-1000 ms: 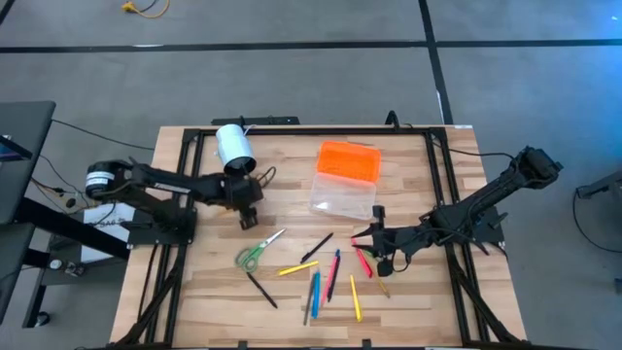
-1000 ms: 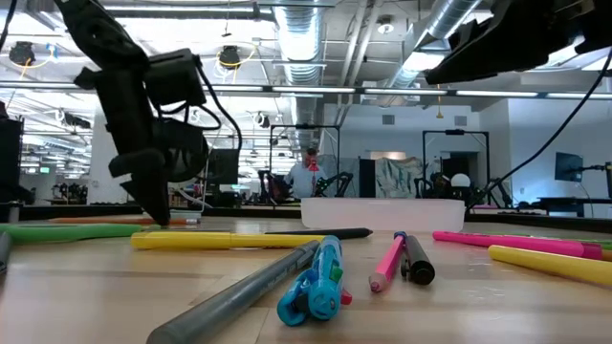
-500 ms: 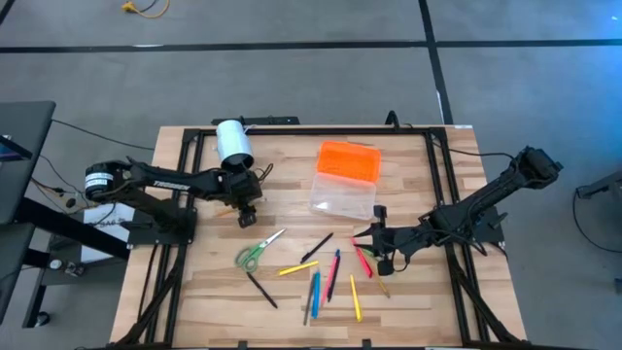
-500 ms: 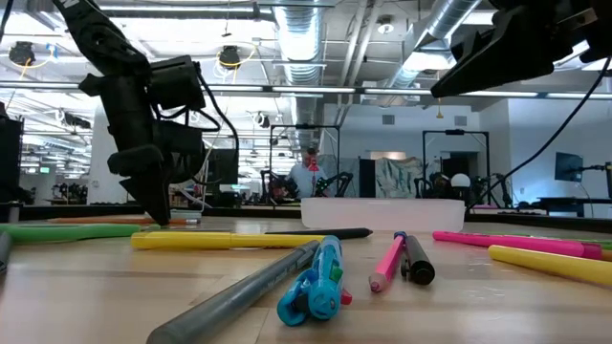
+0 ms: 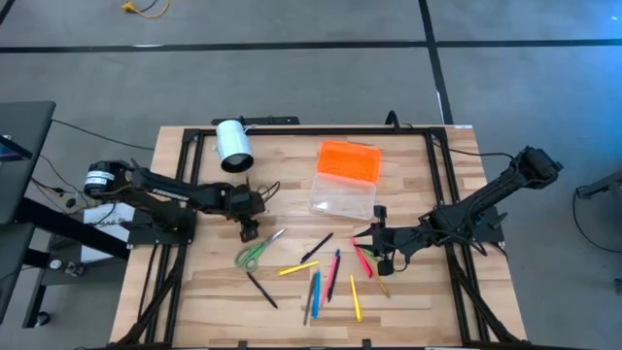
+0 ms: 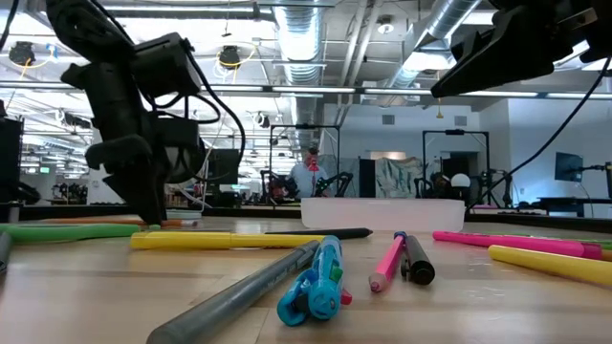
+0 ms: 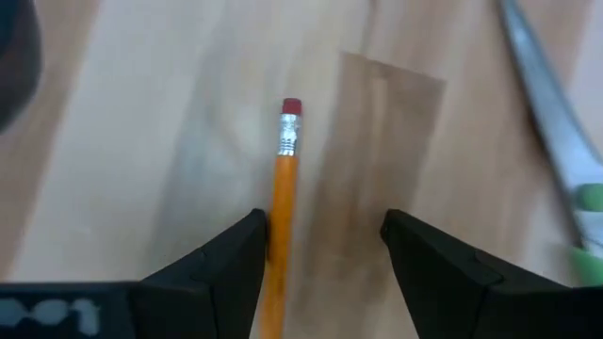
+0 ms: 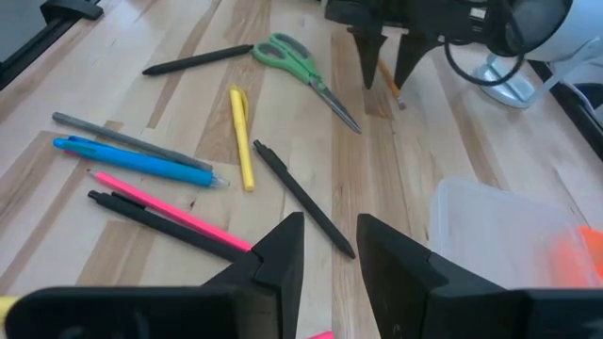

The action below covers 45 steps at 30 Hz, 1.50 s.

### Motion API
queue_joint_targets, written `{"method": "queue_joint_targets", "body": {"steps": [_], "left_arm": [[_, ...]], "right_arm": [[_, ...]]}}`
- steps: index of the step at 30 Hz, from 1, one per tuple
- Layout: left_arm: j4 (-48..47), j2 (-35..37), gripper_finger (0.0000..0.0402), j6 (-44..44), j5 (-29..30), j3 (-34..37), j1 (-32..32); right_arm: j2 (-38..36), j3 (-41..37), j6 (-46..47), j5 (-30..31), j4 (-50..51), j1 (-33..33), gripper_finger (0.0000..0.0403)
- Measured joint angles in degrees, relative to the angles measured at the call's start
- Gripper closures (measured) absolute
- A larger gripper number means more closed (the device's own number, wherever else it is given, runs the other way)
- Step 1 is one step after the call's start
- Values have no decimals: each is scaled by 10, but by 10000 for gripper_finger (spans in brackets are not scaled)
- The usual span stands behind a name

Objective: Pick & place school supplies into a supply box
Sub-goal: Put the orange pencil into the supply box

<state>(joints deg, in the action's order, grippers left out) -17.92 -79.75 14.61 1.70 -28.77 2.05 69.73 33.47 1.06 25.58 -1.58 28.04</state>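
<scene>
- Left gripper (image 7: 322, 247) is half open, low over the table (image 5: 292, 175).
- An orange pencil (image 7: 283, 202) lies between its fingers, beside the inner face of one finger (image 7: 221, 268).
- Right gripper (image 8: 328, 254) hovers part-open, empty, near the pens.

Landmark: supply box (image 5: 346, 177), rear centre of my table (image 5: 408, 292). White cylinder (image 5: 232, 145) lies to its left. Scissors (image 5: 259, 250) sit front-left of the box, my left gripper (image 5: 248, 231) just behind them, over a pencil (image 7: 284, 188). Pens (image 5: 326, 277) are scattered before the box; my right gripper (image 5: 374, 245) is front-right.

Wooden table (image 5: 214, 282), pens (image 5: 326, 277), scissors (image 5: 259, 249), supply box (image 5: 346, 177), white cylinder (image 5: 232, 145)
</scene>
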Motion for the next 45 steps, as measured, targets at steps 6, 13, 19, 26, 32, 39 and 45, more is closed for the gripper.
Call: {"method": "queue_joint_targets", "body": {"steps": [6, 13, 19, 26, 32, 39, 45], "left_arm": [[-13, 0, 194, 55, 11, -3, -50], [-142, 0, 194, 105, 20, -34, -92], [-212, 0, 194, 145, 15, -46, -121], [-249, 0, 204, 184, 15, -46, -154], [-211, -9, 311, 134, 11, -46, -160], [-194, -30, 384, 111, 22, -53, -161], [-187, -30, 395, 101, 67, -52, -173]], "right_arm": [[0, 0, -1, 0, -2, 0, 305], [0, 0, -1, 0, -2, 0, 305], [0, 0, -1, 0, -1, 0, 305], [0, 0, -1, 0, 7, 0, 305], [0, 0, -6, 0, 7, -1, 305], [0, 0, -6, 0, 7, -1, 305], [0, 0, -6, 0, 7, -1, 305]]}}
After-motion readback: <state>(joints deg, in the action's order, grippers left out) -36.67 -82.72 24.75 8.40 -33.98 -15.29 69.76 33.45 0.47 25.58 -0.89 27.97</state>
